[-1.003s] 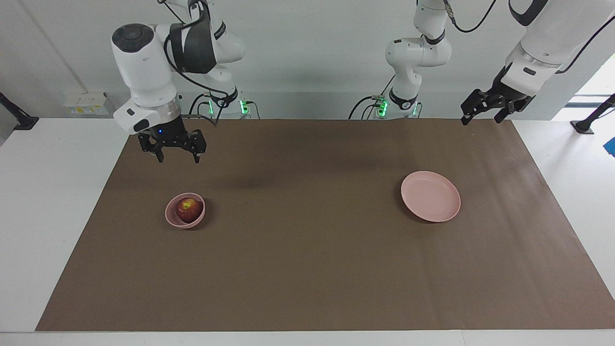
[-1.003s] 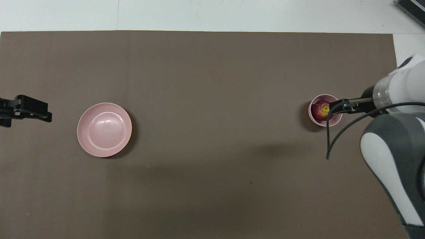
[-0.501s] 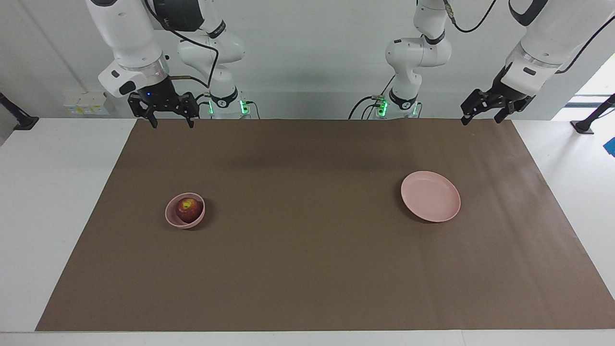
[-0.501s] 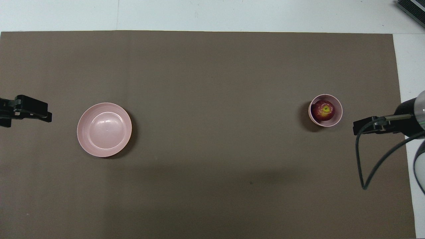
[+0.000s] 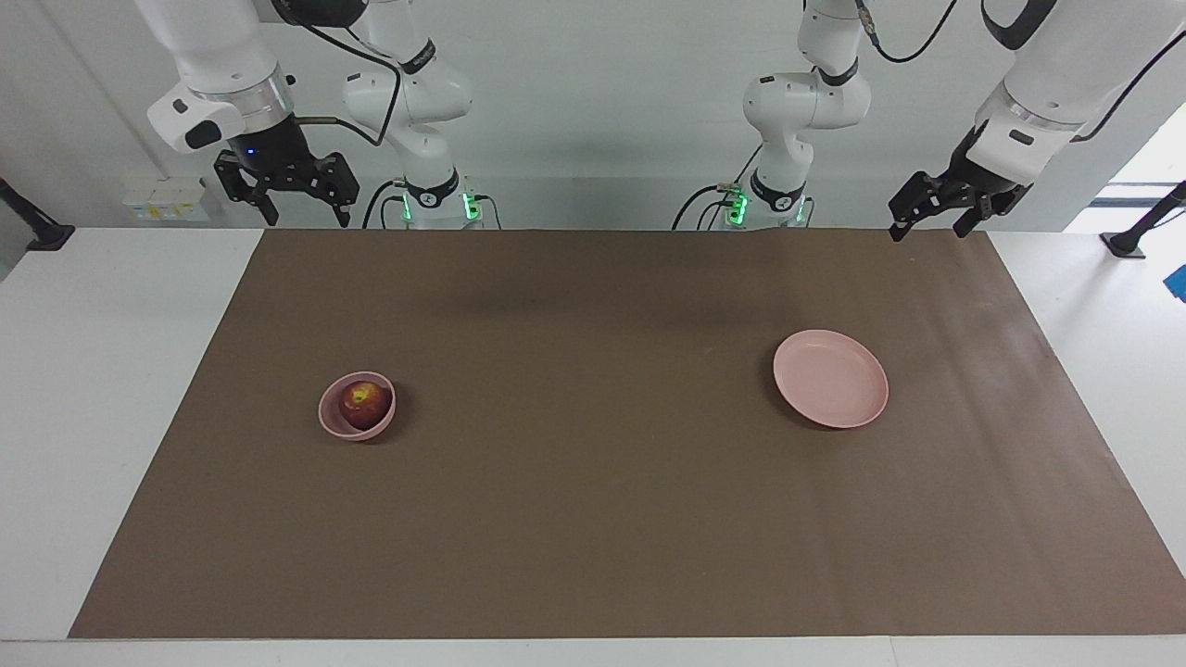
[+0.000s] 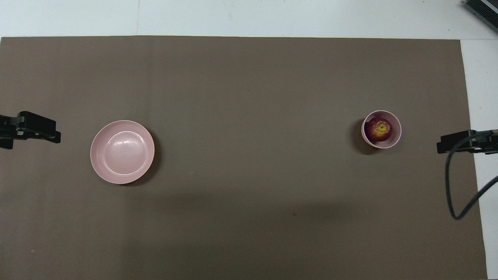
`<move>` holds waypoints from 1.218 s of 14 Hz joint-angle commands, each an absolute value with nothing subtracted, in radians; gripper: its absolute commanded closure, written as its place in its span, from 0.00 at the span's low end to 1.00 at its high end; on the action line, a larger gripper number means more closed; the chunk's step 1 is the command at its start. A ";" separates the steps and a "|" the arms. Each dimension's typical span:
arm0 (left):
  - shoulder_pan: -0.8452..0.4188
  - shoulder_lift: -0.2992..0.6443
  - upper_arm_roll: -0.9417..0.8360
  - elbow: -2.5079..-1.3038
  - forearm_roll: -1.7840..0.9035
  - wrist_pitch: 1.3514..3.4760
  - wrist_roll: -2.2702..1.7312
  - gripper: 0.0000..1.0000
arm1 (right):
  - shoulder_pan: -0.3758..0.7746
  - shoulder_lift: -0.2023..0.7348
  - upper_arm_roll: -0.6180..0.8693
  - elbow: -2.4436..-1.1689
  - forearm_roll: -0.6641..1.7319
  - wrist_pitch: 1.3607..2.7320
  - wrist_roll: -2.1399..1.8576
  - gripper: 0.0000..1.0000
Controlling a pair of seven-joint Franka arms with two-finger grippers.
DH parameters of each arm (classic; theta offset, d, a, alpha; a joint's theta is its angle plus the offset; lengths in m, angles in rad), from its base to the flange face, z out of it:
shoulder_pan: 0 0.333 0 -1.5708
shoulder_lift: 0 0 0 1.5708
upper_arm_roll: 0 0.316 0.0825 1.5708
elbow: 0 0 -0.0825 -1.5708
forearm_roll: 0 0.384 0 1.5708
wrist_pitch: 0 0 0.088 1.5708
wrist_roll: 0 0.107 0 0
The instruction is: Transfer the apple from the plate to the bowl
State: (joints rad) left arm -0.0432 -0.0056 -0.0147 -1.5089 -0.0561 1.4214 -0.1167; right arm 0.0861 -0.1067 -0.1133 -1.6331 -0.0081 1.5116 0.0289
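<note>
We find the apple resting in the bowl, the plate bare toward the left arm's end, and both the right gripper and left gripper raised, open and empty, so we judge the transfer complete.

A brown mat is covering nearly the whole frame, with white table showing along the top edge. The pink plate is lying bare at centre left. The apple is sitting inside the bowl at centre right (yellow stem patch facing up). The left gripper is poking in at the left edge, holding nothing. The right gripper is showing at the right edge, a dark cable looping below it.
</note>
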 commanded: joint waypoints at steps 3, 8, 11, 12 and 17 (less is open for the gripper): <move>-0.040 -0.014 -0.015 -1.502 -0.049 1.407 -0.117 0.00 | 0.031 -0.101 -0.072 -1.586 0.029 1.477 0.002 0.00; -0.040 -0.014 -0.015 -1.502 -0.049 1.407 -0.117 0.00 | 0.040 -0.101 -0.075 -1.589 0.014 1.479 -0.002 0.00; -0.040 -0.014 -0.015 -1.502 -0.049 1.407 -0.117 0.00 | 0.034 -0.109 -0.083 -1.589 -0.023 1.459 -0.029 0.00; -0.040 -0.014 -0.015 -1.502 -0.049 1.407 -0.117 0.00 | 0.032 -0.112 -0.084 -1.592 -0.023 1.463 -0.028 0.00; -0.040 -0.014 -0.015 -1.502 -0.049 1.407 -0.117 0.00 | 0.032 -0.114 -0.080 -1.592 -0.025 1.470 -0.020 0.00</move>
